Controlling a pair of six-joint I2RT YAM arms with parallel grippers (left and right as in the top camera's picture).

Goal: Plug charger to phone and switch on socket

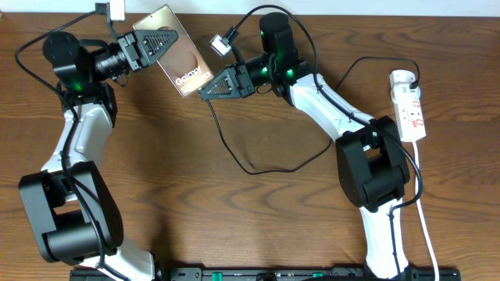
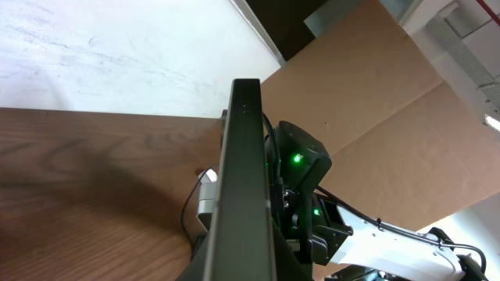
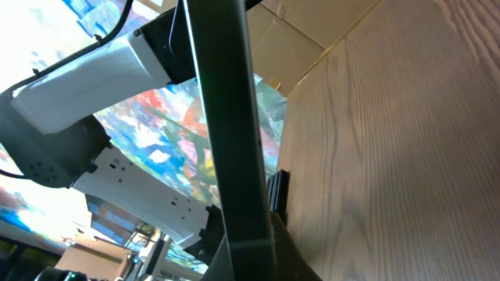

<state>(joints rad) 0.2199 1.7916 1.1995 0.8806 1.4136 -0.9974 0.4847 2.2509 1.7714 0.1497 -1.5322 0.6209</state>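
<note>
The phone is held tilted above the table's far edge, bronze face and white lettering up. My left gripper is shut on its upper left end. My right gripper is shut on the charger cable's plug, at the phone's lower right end. In the left wrist view the phone shows edge-on between the jaws, and likewise in the right wrist view. The charger cable loops across the table from my right gripper to a black plug at the socket. Its connector tip is hidden by the gripper.
The socket's thick white cord runs down the right side to the front edge. My right gripper's small silver wrist camera is near the phone's right. Cardboard stands behind the table.
</note>
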